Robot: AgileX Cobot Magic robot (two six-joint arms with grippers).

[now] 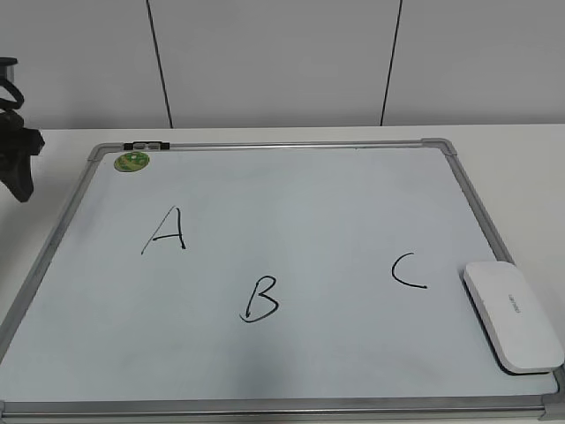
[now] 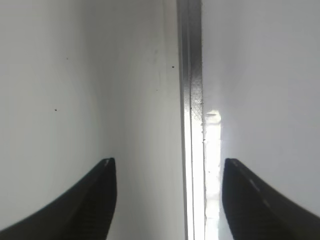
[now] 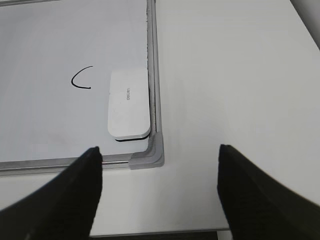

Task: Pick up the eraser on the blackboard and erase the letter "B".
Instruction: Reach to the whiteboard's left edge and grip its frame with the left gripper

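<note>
Right gripper (image 3: 157,187): jaws spread wide, nothing between them, hovering above the table just off the board's (image 1: 265,146) near right corner. Ahead of the left finger (image 3: 75,192) lies the grey corner cap (image 3: 150,156). Eraser (image 3: 129,102) sits beyond that cap, ahead and slightly left of the gripper midline, long side against the right frame rail, dark underside showing at its near edge. Not touching either finger. "C" (image 3: 81,78) is just left of the eraser.

Left gripper (image 2: 167,200): jaws also wide apart, empty, looking straight down on the board's metal frame (image 2: 191,75), which runs between the two fingers, nearer the right one. In the exterior view it shows only as a dark shape (image 1: 18,155) at the left edge.

"B" (image 1: 260,299): intact, low centre of the board, well left of the eraser (image 1: 512,314), between "A" (image 1: 166,231) and "C" (image 1: 408,270). Green sticker (image 1: 132,161) at far left corner.
</note>
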